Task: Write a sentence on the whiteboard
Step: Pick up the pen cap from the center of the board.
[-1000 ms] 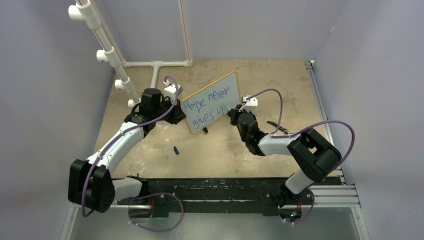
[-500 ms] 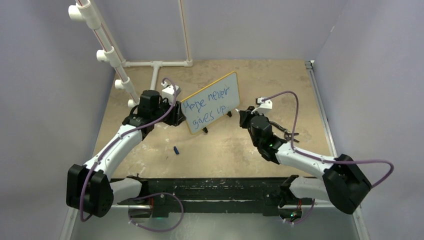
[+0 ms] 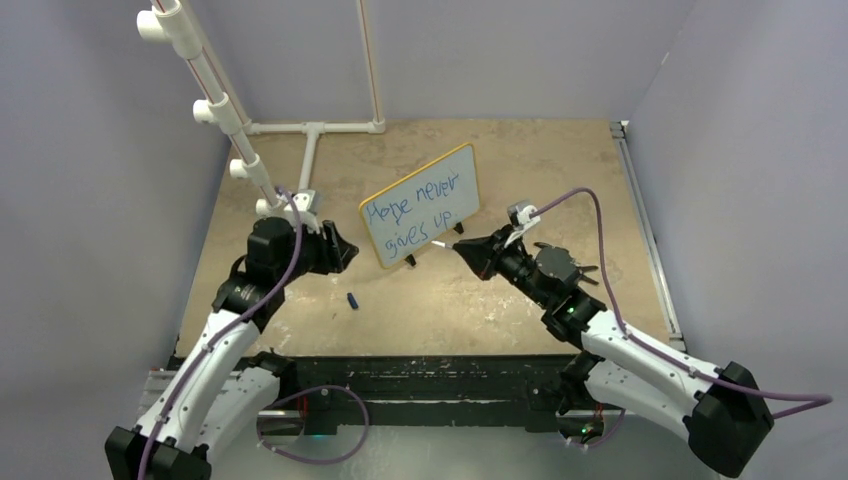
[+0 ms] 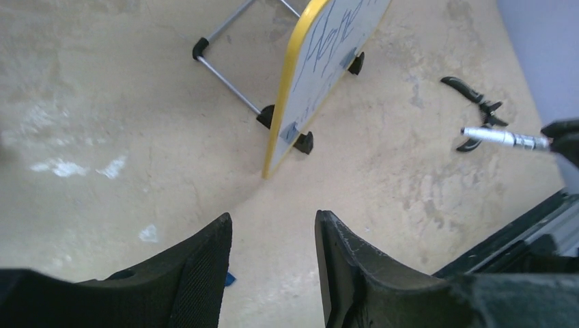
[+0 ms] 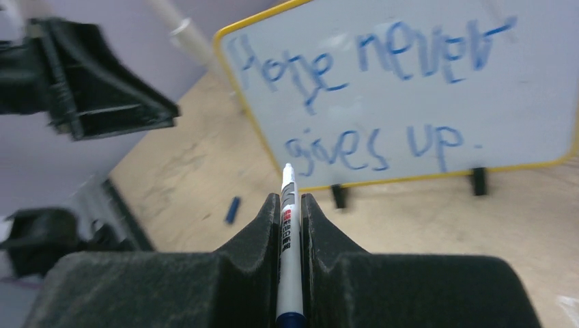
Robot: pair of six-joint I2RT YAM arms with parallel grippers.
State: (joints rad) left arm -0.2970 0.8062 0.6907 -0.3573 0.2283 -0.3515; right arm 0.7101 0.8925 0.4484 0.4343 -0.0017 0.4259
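The whiteboard (image 3: 420, 203) stands tilted on its black feet mid-table, yellow-framed. The sentence (image 3: 422, 212) in blue reads "Hope never gives up." in two lines, clear in the right wrist view (image 5: 372, 102). My right gripper (image 3: 470, 250) is shut on a white marker (image 5: 289, 225) with its tip bare, pointing at the board's lower left, a short gap away. My left gripper (image 3: 340, 250) is open and empty, left of the board and apart from it. In the left wrist view its fingers (image 4: 205, 260) frame bare table below the board's corner, the marker (image 4: 505, 137) far off to the right.
A blue marker cap (image 3: 352, 299) lies on the table in front of the board. Black pliers (image 4: 478, 102) lie to the right, partly under my right arm. A white pipe frame (image 3: 315, 130) stands at the back left. A metal rail (image 3: 640, 200) runs along the right edge.
My left gripper has pulled back from the board's left edge toward the near left. My right arm has swung out and risen; the marker has drawn away from the board.
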